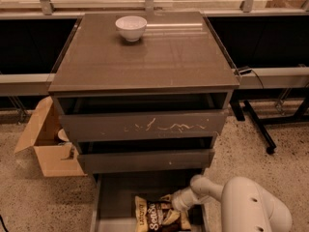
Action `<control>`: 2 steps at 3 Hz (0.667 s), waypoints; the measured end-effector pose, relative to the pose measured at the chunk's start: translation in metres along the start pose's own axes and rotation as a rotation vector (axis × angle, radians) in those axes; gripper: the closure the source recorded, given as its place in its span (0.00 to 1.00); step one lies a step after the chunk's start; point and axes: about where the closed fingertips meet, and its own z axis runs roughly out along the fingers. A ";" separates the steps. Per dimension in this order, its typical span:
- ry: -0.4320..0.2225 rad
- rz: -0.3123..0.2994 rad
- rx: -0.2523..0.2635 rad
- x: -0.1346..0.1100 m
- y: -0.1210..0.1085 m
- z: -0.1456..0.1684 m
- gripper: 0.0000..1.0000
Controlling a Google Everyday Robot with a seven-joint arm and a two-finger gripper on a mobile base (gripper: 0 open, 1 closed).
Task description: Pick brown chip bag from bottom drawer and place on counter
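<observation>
counter (159, 62): glossy grey-brown, laminate look, mirrors window glare. white bowl (131, 27): smooth, glossy, ceramic-like. upper drawer front (106, 127): matt, pale scratches at centre. bottom drawer (120, 197): floor flat, matt grey. brown chip bag (153, 216): crinkly film, slight sheen. gripper (170, 210), lower centre of frame at the bag; arm shell (251, 207) smooth white plastic look. cardboard box (46, 146), left: raw matt. floor (29, 202): speckled, terrazzo-like.

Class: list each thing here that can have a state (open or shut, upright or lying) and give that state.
bottom drawer: pulled open.
brown chip bag: lying in the bottom drawer.
gripper: down in the bottom drawer, at the bag.
top drawer and middle drawer: partly open.
white bowl: upright on the counter.
cardboard box: flaps open, on the floor.
</observation>
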 end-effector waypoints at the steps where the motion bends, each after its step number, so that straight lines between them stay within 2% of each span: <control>1: 0.000 0.000 0.000 0.000 0.000 0.000 0.61; 2: -0.039 -0.052 0.052 -0.024 0.005 -0.023 0.92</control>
